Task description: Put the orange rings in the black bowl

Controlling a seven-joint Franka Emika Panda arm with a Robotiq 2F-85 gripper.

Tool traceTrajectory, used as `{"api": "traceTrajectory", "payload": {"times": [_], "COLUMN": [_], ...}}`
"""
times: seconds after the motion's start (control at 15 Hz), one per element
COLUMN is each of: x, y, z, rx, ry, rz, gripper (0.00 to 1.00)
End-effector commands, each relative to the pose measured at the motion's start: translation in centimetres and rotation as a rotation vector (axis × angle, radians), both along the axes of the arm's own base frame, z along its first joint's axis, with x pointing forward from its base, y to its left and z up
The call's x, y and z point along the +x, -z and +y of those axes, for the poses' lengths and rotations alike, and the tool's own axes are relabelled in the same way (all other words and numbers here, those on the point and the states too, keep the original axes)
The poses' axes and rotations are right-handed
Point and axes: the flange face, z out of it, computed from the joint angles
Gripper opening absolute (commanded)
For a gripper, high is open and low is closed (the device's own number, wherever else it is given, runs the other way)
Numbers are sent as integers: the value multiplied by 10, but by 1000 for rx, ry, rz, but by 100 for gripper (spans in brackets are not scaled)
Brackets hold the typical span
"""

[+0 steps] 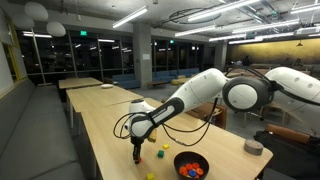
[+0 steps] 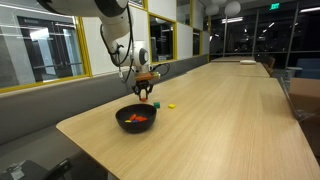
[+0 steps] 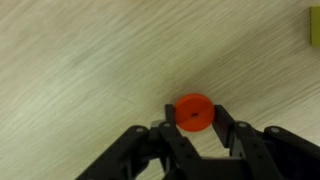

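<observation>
In the wrist view an orange ring [image 3: 195, 113] sits between the two black fingers of my gripper [image 3: 195, 108], and both fingers touch its sides over the wooden table. In both exterior views the gripper [image 1: 137, 152] [image 2: 145, 92] points down, low over the table, just beside the black bowl [image 1: 191, 166] [image 2: 136, 119]. The bowl holds several orange-red pieces [image 1: 189, 168] [image 2: 139, 118]. The held ring is barely visible in the exterior views.
Small yellow and yellow-green pieces [image 1: 150, 177] lie on the table near the bowl [image 1: 163, 148] [image 2: 171, 105]; one shows at the wrist view's upper right [image 3: 313, 28]. A grey round container [image 1: 253, 146] stands further along the table. The long wooden table [image 2: 220, 110] has edges close to the bowl.
</observation>
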Motion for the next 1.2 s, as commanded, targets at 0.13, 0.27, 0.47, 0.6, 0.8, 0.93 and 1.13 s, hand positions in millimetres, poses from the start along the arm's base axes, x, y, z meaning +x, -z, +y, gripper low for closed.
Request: {"api": "traceTrajectory", "payload": {"times": [0.13, 0.27, 0.47, 0.6, 0.8, 0.93, 1.13], "x": [-22, -35, -59, -78, -114, -140, -175], "y": [-57, -75, -99, -112, -124, -126, -123], "z": [-31, -46, -67, -81, -101, -113, -124], "rx": [-98, -114, -128, -138, -151, -160, -166], "ry": [104, 144, 205, 243, 292, 322, 352], "rz": [-18, -24, -28, -20, 3, 28, 74], "gripper": [18, 18, 18, 18, 18, 18, 18]}}
